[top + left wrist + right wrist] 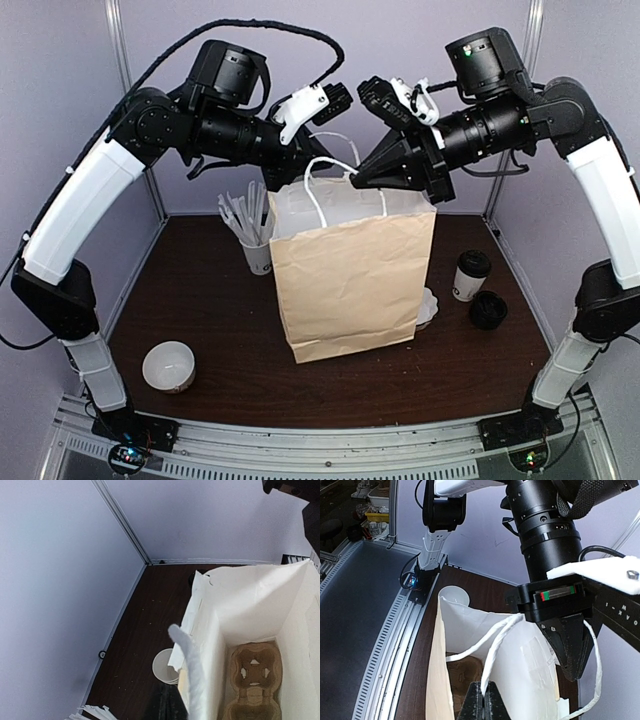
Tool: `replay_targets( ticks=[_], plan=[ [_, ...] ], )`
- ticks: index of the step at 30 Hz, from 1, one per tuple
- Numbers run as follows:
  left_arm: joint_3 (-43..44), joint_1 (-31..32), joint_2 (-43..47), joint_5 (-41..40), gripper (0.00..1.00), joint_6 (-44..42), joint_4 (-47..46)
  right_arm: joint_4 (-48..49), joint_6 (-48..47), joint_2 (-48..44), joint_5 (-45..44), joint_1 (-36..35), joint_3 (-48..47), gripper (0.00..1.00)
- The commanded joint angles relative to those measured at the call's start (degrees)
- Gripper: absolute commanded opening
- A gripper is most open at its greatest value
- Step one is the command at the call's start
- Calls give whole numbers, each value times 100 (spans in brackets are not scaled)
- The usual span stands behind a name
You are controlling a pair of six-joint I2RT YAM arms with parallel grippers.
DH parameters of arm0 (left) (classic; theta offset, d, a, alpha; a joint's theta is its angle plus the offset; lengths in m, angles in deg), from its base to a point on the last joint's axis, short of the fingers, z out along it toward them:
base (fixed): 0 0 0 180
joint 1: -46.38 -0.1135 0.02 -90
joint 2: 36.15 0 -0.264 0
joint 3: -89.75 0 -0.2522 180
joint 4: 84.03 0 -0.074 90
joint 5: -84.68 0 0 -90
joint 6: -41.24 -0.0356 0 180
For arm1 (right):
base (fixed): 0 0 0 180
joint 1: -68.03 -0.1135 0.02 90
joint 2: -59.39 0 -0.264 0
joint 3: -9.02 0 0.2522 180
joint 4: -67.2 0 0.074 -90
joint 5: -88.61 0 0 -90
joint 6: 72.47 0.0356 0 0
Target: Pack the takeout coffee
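The takeout coffee (470, 276), a white cup with a black lid, stands on the table right of the brown paper bag (350, 270). The bag stands upright and open, with a cardboard cup carrier (255, 677) at its bottom. My right gripper (486, 690) is shut on one white bag handle (502, 645) above the bag's mouth. My left gripper (172, 702) is shut beside the other handle (192, 672), at the bag's far rim. Both grippers hang over the bag's top, well above the coffee.
A stack of black lids (488, 310) sits just in front of the coffee. A cup of white stirrers (255, 240) stands left of the bag. A white bowl stands at the front left. Walls close the back and sides.
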Motion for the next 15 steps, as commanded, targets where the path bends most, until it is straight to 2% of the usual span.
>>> replay_targets(
  ticks=[1, 10, 11, 12, 13, 15],
  plan=[
    [-223, -65, 22, 113, 0, -19, -33, 131, 79, -8, 139, -34, 134, 0],
    [-1058, -91, 251, 213, 0, 65, -274, 157, 38, -122, 201, -32, 730, 0],
    [-1125, -104, 254, 213, 6, 67, -271, 152, 16, -129, 192, -34, 829, 5],
    [-1203, -117, 247, 150, 23, 82, -275, 151, -2, -145, 156, -30, 935, 14],
    [-1253, -131, 222, 40, 36, 112, -273, 163, -20, -174, 90, -38, 1068, 21],
    [-1252, -164, 160, -115, 55, 192, -224, 120, -90, -258, -24, -34, 1375, 34]
  ],
)
